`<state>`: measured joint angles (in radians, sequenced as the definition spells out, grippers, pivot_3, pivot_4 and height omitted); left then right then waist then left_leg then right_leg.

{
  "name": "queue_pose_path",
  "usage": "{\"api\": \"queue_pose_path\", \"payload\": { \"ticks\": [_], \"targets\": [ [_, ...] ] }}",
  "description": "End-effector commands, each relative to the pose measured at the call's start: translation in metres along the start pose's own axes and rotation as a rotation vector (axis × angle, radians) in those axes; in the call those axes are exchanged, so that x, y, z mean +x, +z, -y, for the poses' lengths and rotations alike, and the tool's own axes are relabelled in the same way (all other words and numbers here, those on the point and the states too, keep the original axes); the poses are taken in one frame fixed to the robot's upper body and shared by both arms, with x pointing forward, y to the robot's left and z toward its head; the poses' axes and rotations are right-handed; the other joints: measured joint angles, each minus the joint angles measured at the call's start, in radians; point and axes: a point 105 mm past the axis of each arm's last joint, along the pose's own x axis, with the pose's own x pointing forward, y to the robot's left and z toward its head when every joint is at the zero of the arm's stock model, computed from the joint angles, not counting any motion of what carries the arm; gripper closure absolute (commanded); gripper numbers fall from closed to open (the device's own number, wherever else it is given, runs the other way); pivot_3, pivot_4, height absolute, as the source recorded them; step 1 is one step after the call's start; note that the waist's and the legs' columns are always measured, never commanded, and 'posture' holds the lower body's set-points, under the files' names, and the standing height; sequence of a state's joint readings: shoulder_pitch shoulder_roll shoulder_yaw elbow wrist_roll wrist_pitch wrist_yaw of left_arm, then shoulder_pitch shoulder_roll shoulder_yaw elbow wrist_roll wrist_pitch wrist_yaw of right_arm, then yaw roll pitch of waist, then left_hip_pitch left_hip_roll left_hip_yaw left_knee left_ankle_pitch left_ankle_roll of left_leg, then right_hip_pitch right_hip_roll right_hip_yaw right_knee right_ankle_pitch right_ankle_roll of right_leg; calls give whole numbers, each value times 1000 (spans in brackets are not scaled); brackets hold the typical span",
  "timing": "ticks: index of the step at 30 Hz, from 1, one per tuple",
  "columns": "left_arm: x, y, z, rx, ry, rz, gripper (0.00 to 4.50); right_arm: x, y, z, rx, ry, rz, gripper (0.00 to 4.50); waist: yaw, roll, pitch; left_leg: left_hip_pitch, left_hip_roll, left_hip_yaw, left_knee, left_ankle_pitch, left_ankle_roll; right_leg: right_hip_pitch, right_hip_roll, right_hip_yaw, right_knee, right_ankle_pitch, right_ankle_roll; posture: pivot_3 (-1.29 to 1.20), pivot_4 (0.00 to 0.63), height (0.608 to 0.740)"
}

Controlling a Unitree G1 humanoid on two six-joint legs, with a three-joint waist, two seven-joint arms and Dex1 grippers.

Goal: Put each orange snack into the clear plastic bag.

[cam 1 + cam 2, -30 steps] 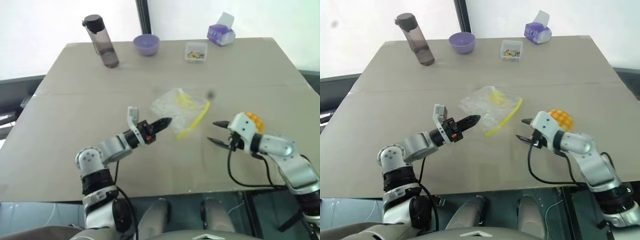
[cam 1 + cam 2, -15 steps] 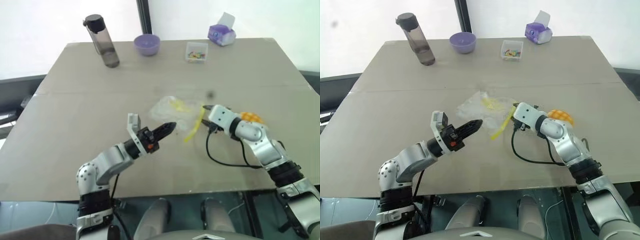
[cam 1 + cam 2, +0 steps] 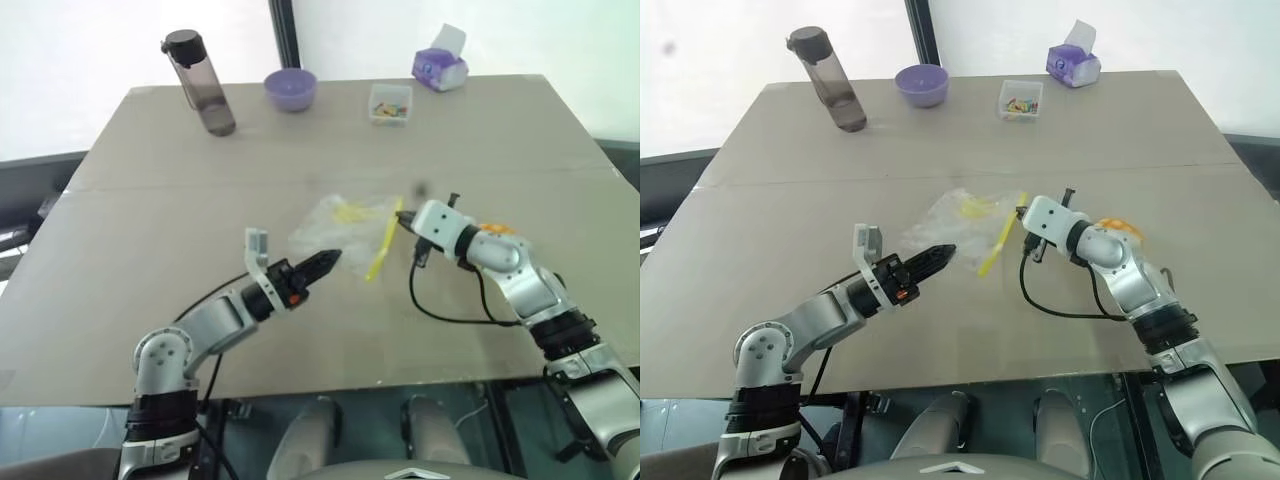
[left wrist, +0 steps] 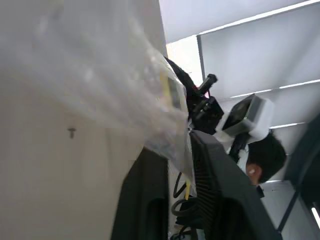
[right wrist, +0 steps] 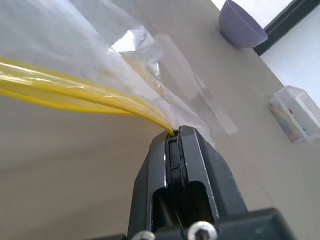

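From the head views, a tan bench [image 3: 150, 200] carries a clear plastic bag [image 3: 345, 222] lying crumpled near its middle, with a yellow seal strip [image 3: 381, 251] along the edge nearest the right arm. The right gripper [image 3: 400, 217] reaches in from the right, its jaws clenched on the far end of that strip. Just behind the right wrist, an orange snack [image 3: 500, 230] rests on the bench, partly hidden by the arm. The left gripper [image 3: 328, 261] points at the bag's near edge from the left; from here I cannot tell whether its jaws grasp anything.

Along the far edge of the bench stand a dark water bottle [image 3: 197, 82], a purple bowl [image 3: 291, 90], a small clear box [image 3: 391, 103] of colourful bits and a purple tissue pack [image 3: 441, 66].

In the left wrist view, the left gripper's two black fingers [image 4: 215, 195] stand slightly apart, with a fold of the crinkly bag hanging between them. Beyond the bag is the right gripper and, further back, a person's head.

In the right wrist view, the jaws are pinched tight on the end of the yellow strip, with the bag spreading away over the bench towards the purple bowl.
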<state>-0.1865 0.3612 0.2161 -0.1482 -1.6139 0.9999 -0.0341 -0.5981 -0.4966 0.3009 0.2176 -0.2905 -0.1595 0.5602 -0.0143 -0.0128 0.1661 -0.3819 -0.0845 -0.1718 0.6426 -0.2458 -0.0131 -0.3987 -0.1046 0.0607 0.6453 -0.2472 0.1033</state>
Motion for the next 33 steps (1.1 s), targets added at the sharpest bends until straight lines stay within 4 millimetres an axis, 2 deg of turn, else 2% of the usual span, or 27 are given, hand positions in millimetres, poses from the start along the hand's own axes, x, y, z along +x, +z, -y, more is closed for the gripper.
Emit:
{"api": "queue_pose_path", "payload": {
  "ticks": [1, 6, 9, 11, 14, 16, 20, 26, 33],
  "targets": [
    [1, 15, 15, 183, -18, 32, 2677, -2, 3, 33, -20, -96, -34, 4500, 0, 0, 0, 0, 0, 0, 0, 0, 0, 0, 0, 0, 0, 0, 0, 0, 150, 740],
    [9, 21, 61, 545, -129, 8, 2677, -1, 9, 69, -77, -224, -108, 4500, -1, 0, 0, -2, 0, 1, -1, 0, 0, -3, 0, 0, 0, 0, 0, 0, 150, 740],
    [23, 28, 84, 756, -150, 50, 2677, 0, 7, 79, -34, -283, -165, 4500, 1, 0, 0, -4, 0, 1, -2, 0, 0, -6, 0, 1, 0, 0, 0, 0, 150, 740],
    [34, 32, 89, 943, -111, 64, 2677, 3, 9, 84, 12, -317, -187, 4500, 1, 0, 0, -5, 0, 1, -2, 0, 0, -7, 0, 1, 0, 0, 0, 0, 150, 740],
    [50, 28, 85, 1355, -39, 15, 2677, 8, 14, 87, -3, -354, -229, 4500, -3, 0, 0, -6, 0, 2, -4, 0, 0, -9, 0, 2, 0, 0, 0, 0, 150, 740],
    [57, 28, 82, 1522, -13, 12, 2677, 12, 15, 85, 58, -364, -244, 4500, -7, 0, 0, -7, 0, 5, -7, 0, 0, -13, 0, 5, 0, 0, 0, 0, 150, 740],
    [68, 24, 74, 1683, 6, -20, 2677, 19, 16, 85, -42, -382, -365, 4500, -14, 0, 0, -16, 0, 5, -7, 1, -1, -22, 0, 5, 1, 0, 0, 0, 150, 740],
    [75, 24, 70, 1827, 38, -21, 2677, 29, 34, 85, 6, -404, -334, 4500, -28, 0, 0, -18, 0, 4, -7, 1, -1, -25, 0, 5, 2, 0, 0, 0, 150, 740],
    [75, 38, 64, 1955, 138, -1, 2677, 34, 52, 78, 54, -390, -285, 4500, -30, 0, 0, -18, 0, 4, -6, 1, -2, -26, 0, 5, 8, 0, 0, 0, 150, 740]
  ]
}}
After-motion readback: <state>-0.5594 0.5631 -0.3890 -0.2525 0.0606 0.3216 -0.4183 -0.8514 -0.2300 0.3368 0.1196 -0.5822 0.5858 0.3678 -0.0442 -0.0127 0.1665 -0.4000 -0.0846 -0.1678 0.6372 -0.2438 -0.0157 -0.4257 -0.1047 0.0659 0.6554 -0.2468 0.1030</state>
